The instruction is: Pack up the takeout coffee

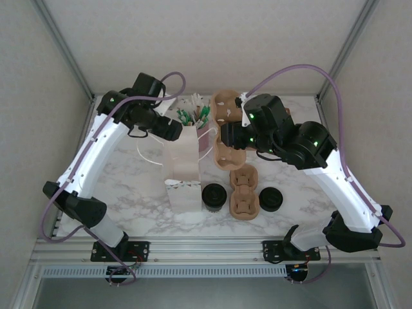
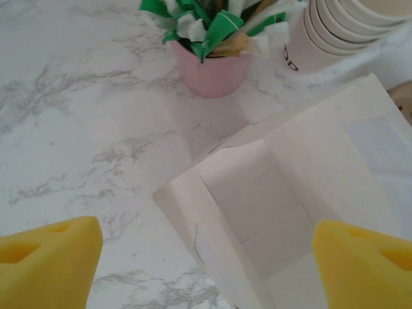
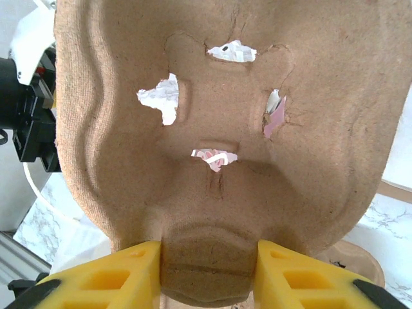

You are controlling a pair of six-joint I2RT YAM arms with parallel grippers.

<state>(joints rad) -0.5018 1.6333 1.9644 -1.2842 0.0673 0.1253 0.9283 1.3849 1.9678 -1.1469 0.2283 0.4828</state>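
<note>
- A white-shelled left arm [image 1: 96,151] and right arm [image 1: 344,187] are jointed with black housings.
- Lilac cables [image 1: 322,73] are looped along both.
- Black bases [image 1: 119,250] are bolted at 6 o'clock.
- Yellow blocky fingertips [image 2: 51,264] are borne by the left gripper [image 2: 206,267] and right gripper [image 3: 209,273].

We can read almost nothing here. The one printed sign sits on the cup stack [image 2: 322,38], seen from the left wrist. It is a small dark mark low on the outermost cup's cream wall, on the side facing the pot [image 2: 212,74]. It looks like a rounded letter or numeral, perhaps a "D" or a "0", but it is tilted and too small for us to tell which.
</note>
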